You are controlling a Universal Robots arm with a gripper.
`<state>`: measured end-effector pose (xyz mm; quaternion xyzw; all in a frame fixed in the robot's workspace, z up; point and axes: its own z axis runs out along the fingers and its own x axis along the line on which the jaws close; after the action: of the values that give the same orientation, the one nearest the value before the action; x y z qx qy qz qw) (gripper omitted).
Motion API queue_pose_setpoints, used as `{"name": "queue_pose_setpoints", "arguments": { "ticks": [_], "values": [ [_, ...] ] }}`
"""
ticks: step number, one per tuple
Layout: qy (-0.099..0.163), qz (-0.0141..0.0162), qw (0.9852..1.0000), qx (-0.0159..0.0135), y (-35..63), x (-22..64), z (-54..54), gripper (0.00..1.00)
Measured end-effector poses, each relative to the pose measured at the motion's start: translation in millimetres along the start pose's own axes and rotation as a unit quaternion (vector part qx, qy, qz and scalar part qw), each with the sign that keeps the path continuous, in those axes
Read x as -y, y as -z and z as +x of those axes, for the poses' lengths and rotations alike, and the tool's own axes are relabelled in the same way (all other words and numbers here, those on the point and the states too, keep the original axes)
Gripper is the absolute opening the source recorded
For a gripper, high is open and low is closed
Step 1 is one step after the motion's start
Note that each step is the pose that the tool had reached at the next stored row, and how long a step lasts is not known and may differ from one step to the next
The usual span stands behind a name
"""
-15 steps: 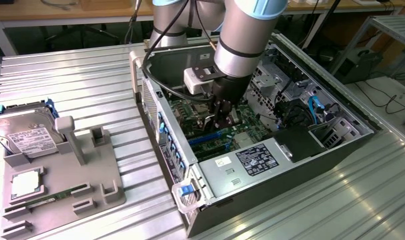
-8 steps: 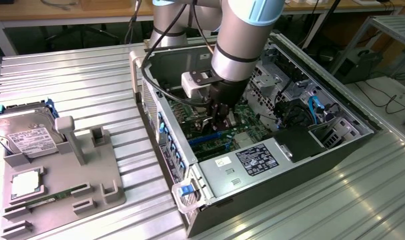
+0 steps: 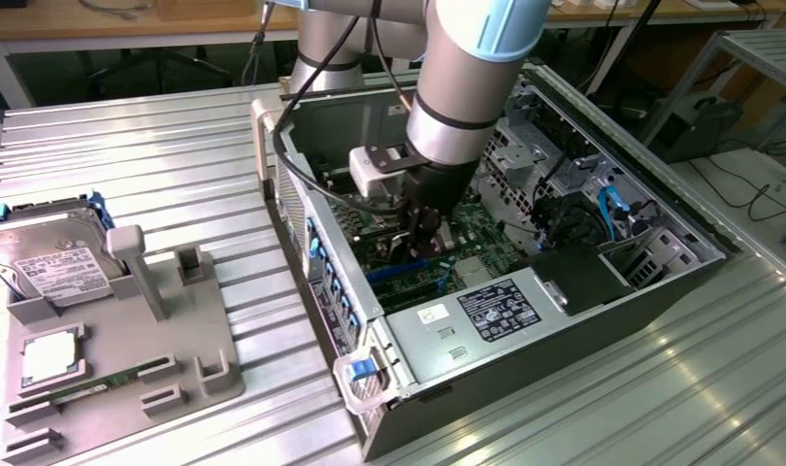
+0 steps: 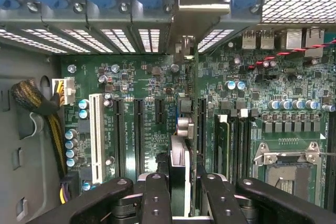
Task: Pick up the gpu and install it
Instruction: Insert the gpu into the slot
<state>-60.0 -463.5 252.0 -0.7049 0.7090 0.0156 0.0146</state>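
Exterior view: we see the case [image 3: 587, 320] lying open on the table [image 3: 147, 146], arm reaching down inside. Wrist view — gripper [image 4: 185, 192] pinches the gpu [image 4: 190, 129] edge-on above the motherboard [image 4: 142, 77], its bracket toward the rear openings, likely so the card lines up with a slot.
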Motion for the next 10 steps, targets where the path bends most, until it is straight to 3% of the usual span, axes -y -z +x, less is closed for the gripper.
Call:
{"name": "queue_pose_setpoints", "arguments": {
  "ticks": [10],
  "values": [
    [0.0, 0.0, 1.0, 0.002, -4.8, -1.3, 0.2, 0.28]
  ]
}}
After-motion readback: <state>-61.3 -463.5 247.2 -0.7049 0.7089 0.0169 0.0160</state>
